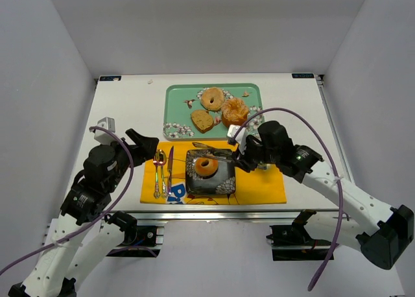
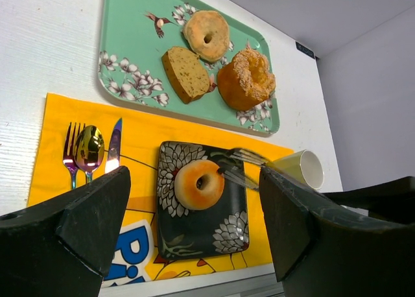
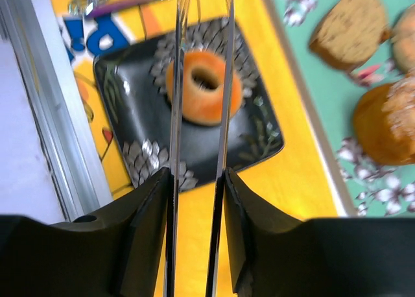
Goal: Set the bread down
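The bread (image 1: 207,166), a small golden-orange ring doughnut, lies on the black flowered plate (image 1: 214,187) on the yellow placemat. It also shows in the left wrist view (image 2: 199,184) and the right wrist view (image 3: 204,86). My right gripper (image 1: 243,157) is shut on metal tongs (image 3: 224,115). The two tong arms stand apart, reaching over the doughnut with one on each side, not squeezing it. My left gripper (image 1: 146,144) is open and empty, left of the plate and above the cutlery.
A green tray (image 1: 172,99) behind the placemat (image 1: 259,183) holds a pale bagel (image 1: 212,98), a bread slice (image 1: 202,120) and a fluted cake (image 1: 235,111). Fork, spoon and knife (image 1: 163,170) lie left of the plate. A pale cup (image 2: 305,167) lies to its right.
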Tool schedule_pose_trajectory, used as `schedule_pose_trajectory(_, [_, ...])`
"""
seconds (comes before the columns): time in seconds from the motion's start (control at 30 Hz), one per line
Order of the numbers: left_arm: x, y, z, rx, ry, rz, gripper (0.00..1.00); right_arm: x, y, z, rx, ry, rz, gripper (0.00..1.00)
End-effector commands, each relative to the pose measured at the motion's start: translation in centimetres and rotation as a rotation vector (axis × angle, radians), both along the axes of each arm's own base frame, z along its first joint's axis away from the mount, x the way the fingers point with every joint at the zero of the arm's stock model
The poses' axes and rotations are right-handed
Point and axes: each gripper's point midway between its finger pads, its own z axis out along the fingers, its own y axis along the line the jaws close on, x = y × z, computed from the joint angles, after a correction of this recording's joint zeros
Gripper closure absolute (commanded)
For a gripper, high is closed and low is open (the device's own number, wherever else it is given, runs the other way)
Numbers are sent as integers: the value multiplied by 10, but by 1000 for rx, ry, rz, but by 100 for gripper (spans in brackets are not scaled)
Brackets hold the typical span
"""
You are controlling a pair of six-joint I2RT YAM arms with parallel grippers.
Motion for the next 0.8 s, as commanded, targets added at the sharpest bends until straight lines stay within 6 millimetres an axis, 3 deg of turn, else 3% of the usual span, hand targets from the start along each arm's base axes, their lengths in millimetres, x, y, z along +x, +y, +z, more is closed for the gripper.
schedule_pose_trajectory(0.0, [5,-4,6,-4,-19,-13,10,13,8,46,126,-50,-48,58])
schedule_pose_trajectory(0.07, [7,-6,7,-4,-23,-17,10,26,4,59,162,-59,-99,60])
schedule_pose_trajectory(0.17, [9,-8,8,-7,-30,-22,10,64,-25,71,215,-27,-266,66])
schedule_pose_trajectory(0.2, [9,-8,8,-9,-33,-23,10,87,-49,67,226,7,-369,70])
schedule_pose_trajectory(0.27, [11,-10,6,-11,-34,-29,10,110,-77,62,226,31,-468,72])
schedule_pose_trajectory(0.3, [11,-12,6,-13,-33,-38,10,129,-106,59,234,46,-554,74])
schedule_pose_trajectory(0.33, [12,-13,4,-12,-30,-41,10,138,-122,57,241,53,-600,75])
schedule_pose_trajectory(0.37, [13,-14,3,-12,-28,-44,10,153,-153,50,238,65,-691,76])
schedule_pose_trajectory(0.43, [14,-17,2,-10,-28,-54,10,164,-185,40,223,69,-775,77])
schedule_pose_trajectory(0.57, [18,-21,0,-11,-30,-65,10,174,-260,-18,146,141,-977,79])
schedule_pose_trajectory(0.67, [21,-24,-1,-10,-29,-78,10,170,-293,-67,99,225,-1086,78])
schedule_pose_trajectory(0.77, [23,-27,-3,-10,-24,-85,10,166,-312,-100,90,291,-1167,76])
